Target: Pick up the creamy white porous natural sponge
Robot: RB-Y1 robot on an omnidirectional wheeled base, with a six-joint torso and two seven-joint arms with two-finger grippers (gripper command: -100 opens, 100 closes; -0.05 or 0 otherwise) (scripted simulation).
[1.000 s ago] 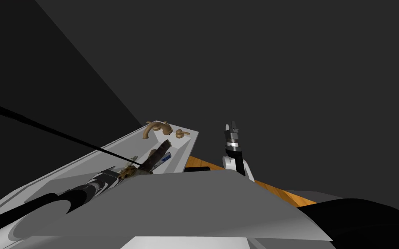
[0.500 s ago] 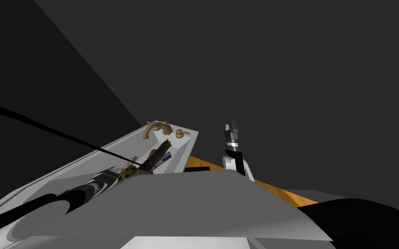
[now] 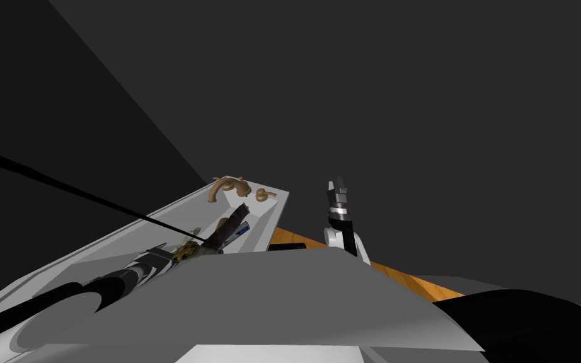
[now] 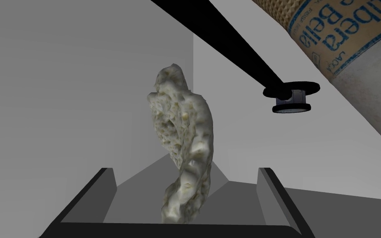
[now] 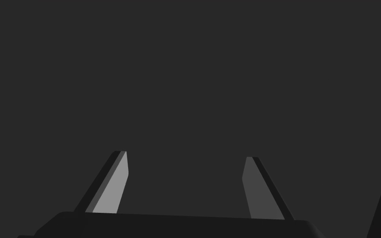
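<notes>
The creamy white, pitted sponge [image 4: 183, 140] stands on end between the two fingers of my left gripper [image 4: 185, 172]. The fingers [image 4: 107, 178] stand wide of it on both sides and do not touch it, so the gripper is open. In the head view the left arm reaches into a white basin [image 3: 157, 217], and the sponge [image 3: 186, 251] shows as a small tan lump at the left gripper [image 3: 182, 254]. My right gripper [image 3: 337, 186] is raised to the right of the basin, open and empty [image 5: 184, 159].
Bronze taps [image 3: 227, 186] sit at the basin's far end. A dark bottle [image 3: 229, 227] and a blue item [image 3: 242, 231] lie inside it. Near the sponge are a labelled tube [image 4: 342, 45], a black strip [image 4: 227, 45] and a round black plug [image 4: 291, 97]. An orange floor strip [image 3: 409, 280] runs on the right.
</notes>
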